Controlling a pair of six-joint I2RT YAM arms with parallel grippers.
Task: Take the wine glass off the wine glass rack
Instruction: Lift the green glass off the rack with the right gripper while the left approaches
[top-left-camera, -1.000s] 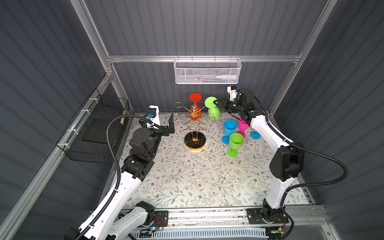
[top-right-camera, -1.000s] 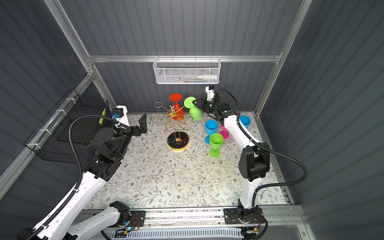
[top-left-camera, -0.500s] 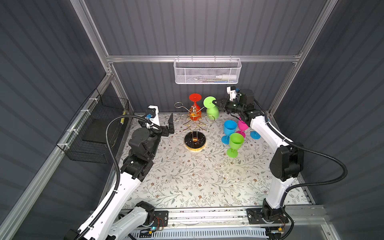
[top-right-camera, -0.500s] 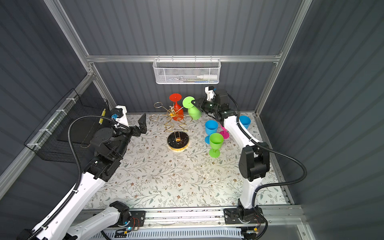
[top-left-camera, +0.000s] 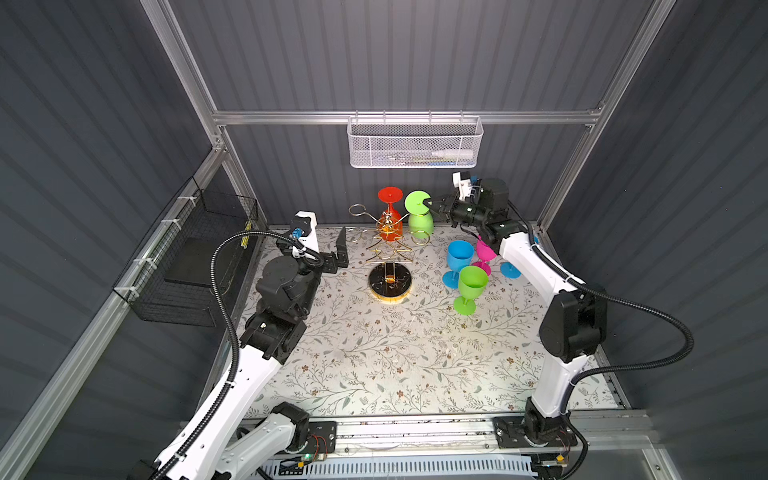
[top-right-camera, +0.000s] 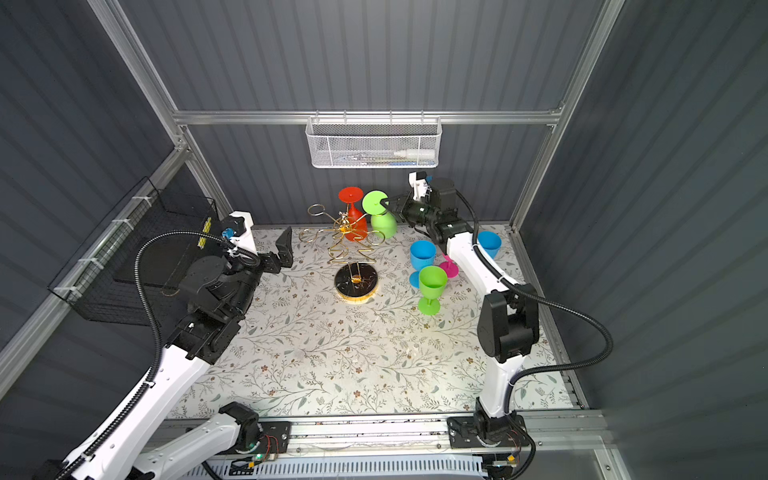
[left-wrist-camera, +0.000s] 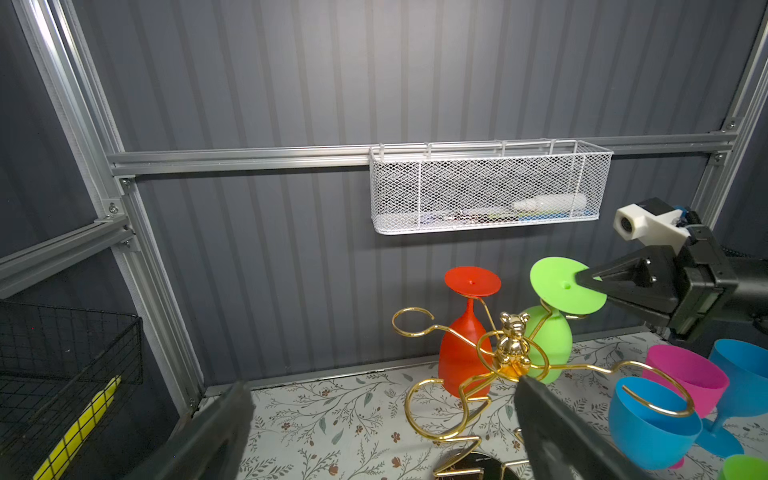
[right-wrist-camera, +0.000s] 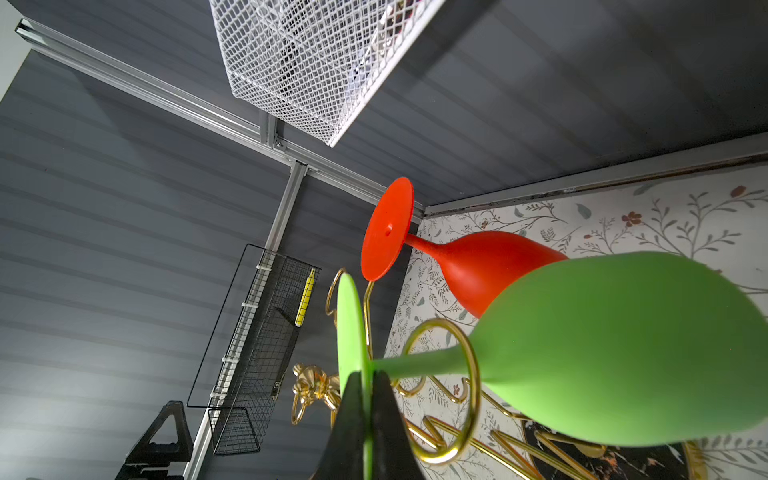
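Two fingers of my right gripper (right-wrist-camera: 367, 376) are pinched on the flat foot of the lime-green wine glass (top-left-camera: 420, 224). It hangs bowl-down with its stem through a ring of the wine glass rack (top-left-camera: 390, 282). One red glass (top-left-camera: 390, 194) hangs upside down just beside it, so two of the rack's six gold arms are loaded. My left gripper (left-wrist-camera: 382, 388) is spread wide on the rack's other side, touching nothing. Four more glasses stand upright on the floral table (top-left-camera: 374, 365) near my right arm: a blue glass (top-left-camera: 460, 253), a second blue glass (top-right-camera: 489, 243), one pink glass (top-left-camera: 484, 249) and one green glass (top-left-camera: 473, 282). One white mesh basket (top-left-camera: 415, 145) hangs on the back wall; any print on what lies inside is too small to read. One black wire basket (top-left-camera: 187, 257) hangs on the left wall.
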